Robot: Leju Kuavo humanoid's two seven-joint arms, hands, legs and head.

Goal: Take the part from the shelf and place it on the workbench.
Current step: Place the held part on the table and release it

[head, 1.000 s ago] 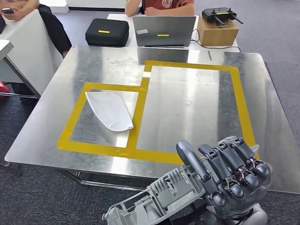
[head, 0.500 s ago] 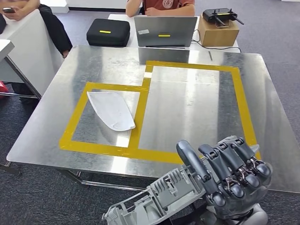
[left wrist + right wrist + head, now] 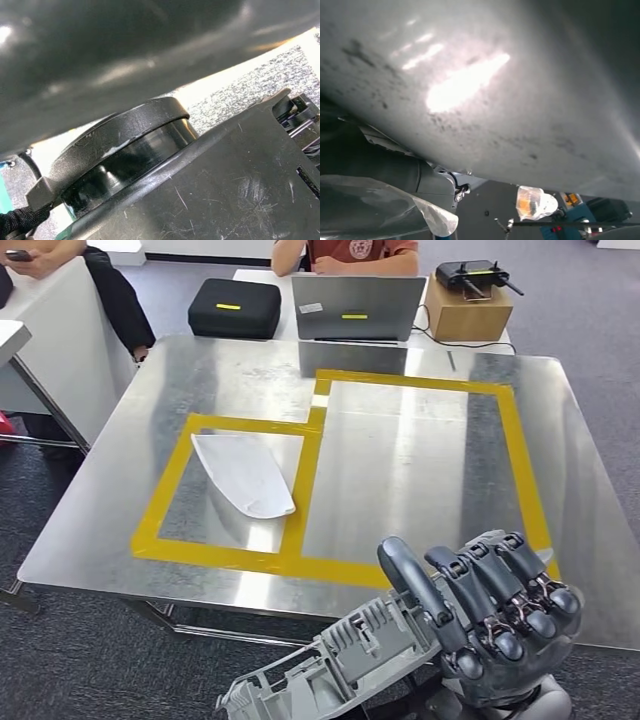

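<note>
Nearest in the head view, the right hand point(image 3: 483, 625) has its dark fingers point(image 3: 521, 605) curled down over one end of a long grey moulded plastic part point(image 3: 340, 655) with ribs and open cells. It grips that end, and the rest of the part juts out toward the robot's left, level with the hand and just short of the near edge of the shiny sheet-metal workbench point(image 3: 423, 490). The part is off the bench top; the fingertips hang over the near rim by the corner of the yellow tape. The hand lies palm down with its knuckles up. The right wrist view is taken up by a blurred grey surface with a bright glare patch, too close to make out.

The left hand's state cannot be told.

On the bench top, yellow tape marks a smaller rectangle point(image 3: 226, 557) on the left joined to a larger one point(image 3: 513, 455) on the right. Inside the smaller rectangle lies a white curved shell-shaped panel point(image 3: 241, 473).

Beyond the far edge stand a black zipped case point(image 3: 234, 307), a grey open laptop point(image 3: 356, 308) and a brown cardboard box point(image 3: 468, 308) with a black device on top. A person point(image 3: 343, 252) sits behind the laptop.
</note>
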